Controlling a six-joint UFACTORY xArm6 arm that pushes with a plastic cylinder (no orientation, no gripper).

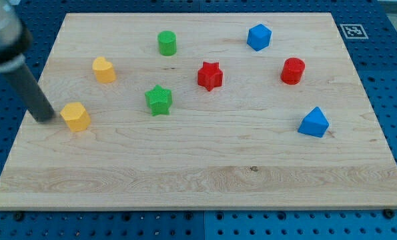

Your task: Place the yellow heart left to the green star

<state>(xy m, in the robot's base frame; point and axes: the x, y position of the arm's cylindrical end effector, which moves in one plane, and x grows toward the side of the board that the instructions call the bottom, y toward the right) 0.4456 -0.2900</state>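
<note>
The rod comes down from the view's top left corner, and my tip (46,117) rests on the wooden board (205,180) close to its left edge. There are no fingers on this arm, only the plain rod, so nothing is clasped or released; the tip simply stands on the wood.

Just to the right of the tip sits a yellow block (75,117), very near it; whether the two touch cannot be told. Its shape is a hexagon. A second yellow block (104,69) lies above and a little to the right, well apart from the tip, with a rounded lobed outline. The upper of the two is the heart.

The green star (159,100) lies further to the view's right, near the middle of the board's left half. The lower yellow block is to its left and slightly lower, with bare wood between them; the upper yellow block is to its upper left.

Elsewhere a green cylinder (167,43) stands near the top edge, a red star (210,75) to the right of the green star, a red cylinder (293,71) further right, a blue block (259,37) near the top, and a blue wedge-like block (314,123) at the right.
</note>
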